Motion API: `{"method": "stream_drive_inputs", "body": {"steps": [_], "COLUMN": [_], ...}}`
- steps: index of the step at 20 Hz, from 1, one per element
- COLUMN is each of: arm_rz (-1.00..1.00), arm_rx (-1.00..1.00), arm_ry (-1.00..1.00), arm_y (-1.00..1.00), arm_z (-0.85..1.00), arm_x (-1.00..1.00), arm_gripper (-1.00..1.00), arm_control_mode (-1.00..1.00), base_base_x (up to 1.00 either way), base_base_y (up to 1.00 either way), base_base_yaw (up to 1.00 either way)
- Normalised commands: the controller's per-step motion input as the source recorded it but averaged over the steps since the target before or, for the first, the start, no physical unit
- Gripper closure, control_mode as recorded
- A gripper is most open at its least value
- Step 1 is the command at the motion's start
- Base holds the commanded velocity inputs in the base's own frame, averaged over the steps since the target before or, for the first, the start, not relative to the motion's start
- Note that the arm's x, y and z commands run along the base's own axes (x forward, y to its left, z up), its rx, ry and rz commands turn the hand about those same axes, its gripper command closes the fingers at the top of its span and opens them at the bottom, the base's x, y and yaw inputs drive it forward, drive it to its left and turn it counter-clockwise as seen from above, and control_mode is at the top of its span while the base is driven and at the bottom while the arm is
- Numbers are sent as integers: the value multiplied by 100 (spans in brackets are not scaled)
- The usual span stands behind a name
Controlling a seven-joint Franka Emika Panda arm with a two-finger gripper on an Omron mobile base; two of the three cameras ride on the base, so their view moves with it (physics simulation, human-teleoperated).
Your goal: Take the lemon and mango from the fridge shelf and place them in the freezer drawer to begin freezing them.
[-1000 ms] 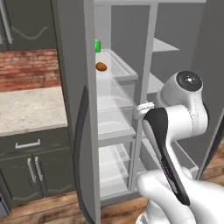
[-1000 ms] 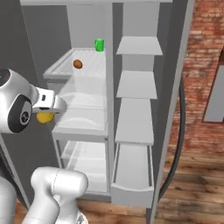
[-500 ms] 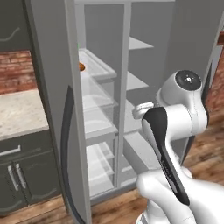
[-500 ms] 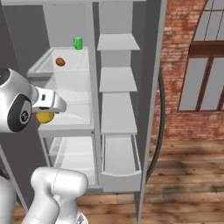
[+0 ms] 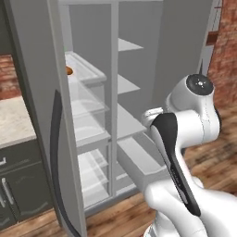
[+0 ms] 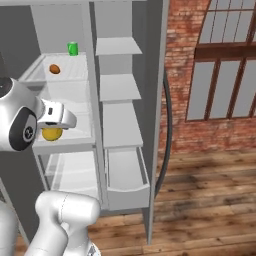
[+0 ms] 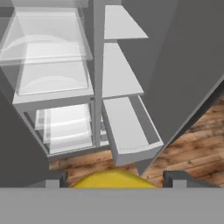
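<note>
My gripper is shut on the bright yellow lemon, held in front of the fridge's middle shelves. In the hand view the lemon bulges between the two dark fingertips. The orange-red mango lies on the white rimmed fridge shelf at the top left, and also peeks past the door edge as the mango. The light grey freezer drawer stands pulled out at the bottom of the right column, below and to the right of the hand. It appears again as the drawer and the drawer.
A green can stands behind the mango. Flat grey shelves stack above the drawer. Clear shelves and bins sit in the left column. The open fridge door stands at the left, another door at the right, with wooden floor below.
The whole picture has shifted left, so the camera has moved rightward along the fridge; the drawer column is now more central. The gripper still holds the lemon.
</note>
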Motion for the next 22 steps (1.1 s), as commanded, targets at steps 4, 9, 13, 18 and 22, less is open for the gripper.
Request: {"method": "stream_drive_inputs", "body": {"steps": [4,9,13,18,22], "arm_rz": [-3,-4,0,-1,-6], "arm_rx": [1,1,0,1,0], "arm_ry": [0,2,8,8,5], "arm_y": [-3,-27,-28,-17,0], "arm_z": [0,-4,-29,-52,-66], "arm_x": [0,3,23,42,59], "arm_gripper": [100,100,100,100,100], "arm_control_mode": [-100,-100,-100,-100,-100], "base_base_x": [-18,0,0,0,0], "base_base_y": [-5,0,0,0,0], "base_base_yaw": [-13,0,0,0,0]}}
